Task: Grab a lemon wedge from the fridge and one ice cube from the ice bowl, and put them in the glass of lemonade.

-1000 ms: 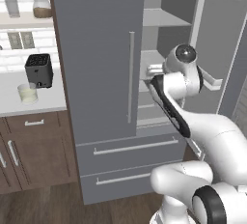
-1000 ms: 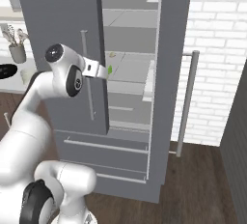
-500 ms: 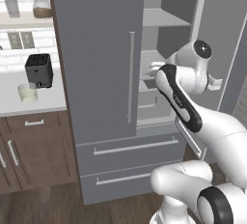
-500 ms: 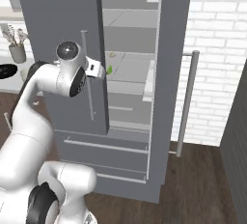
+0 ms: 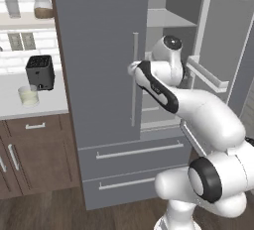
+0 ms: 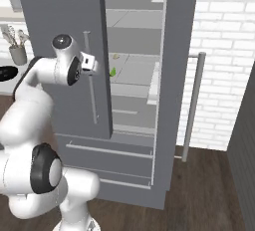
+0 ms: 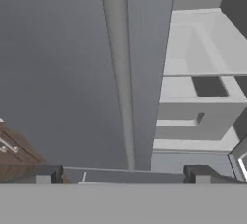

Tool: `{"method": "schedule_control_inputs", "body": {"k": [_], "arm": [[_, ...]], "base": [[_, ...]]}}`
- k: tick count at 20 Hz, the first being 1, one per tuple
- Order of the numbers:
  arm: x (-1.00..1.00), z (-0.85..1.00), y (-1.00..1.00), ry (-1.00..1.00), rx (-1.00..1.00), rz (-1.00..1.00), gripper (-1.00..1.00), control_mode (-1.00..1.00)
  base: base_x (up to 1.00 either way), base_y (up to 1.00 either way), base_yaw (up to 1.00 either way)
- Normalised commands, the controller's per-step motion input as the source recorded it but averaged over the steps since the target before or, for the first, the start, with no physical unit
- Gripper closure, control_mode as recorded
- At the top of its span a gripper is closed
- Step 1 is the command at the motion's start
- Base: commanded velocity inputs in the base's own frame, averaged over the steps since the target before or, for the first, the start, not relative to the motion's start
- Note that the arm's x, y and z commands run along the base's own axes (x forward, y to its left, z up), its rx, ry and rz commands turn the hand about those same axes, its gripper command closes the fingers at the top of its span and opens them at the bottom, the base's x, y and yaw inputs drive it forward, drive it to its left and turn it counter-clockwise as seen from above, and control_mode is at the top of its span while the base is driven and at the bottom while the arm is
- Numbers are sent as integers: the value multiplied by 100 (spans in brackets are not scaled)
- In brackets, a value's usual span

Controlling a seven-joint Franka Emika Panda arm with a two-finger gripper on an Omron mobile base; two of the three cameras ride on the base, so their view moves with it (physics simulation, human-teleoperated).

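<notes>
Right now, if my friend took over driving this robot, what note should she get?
Gripper: open, holding nothing, close to the shut left door's bar handle.
Fridge: right door open.
Lemon wedge: on a fridge shelf, untouched.
Ice bowl: on the counter left of the fridge.
Glass of lemonade: on the counter by the toaster.
Done: door opened.
Left: fetch the wedge, then an ice cube, drop both in the glass.
</notes>
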Motion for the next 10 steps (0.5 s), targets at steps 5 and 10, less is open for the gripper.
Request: {"method": "schedule_control_inputs", "body": {"k": [5, 10], "arm": [[94, -6, -4, 15, 0, 3, -100, -100], [72, 0, 1, 8, 0, 3, -100, -100]], "base": [[0, 0, 0], [0, 0, 0]]}}
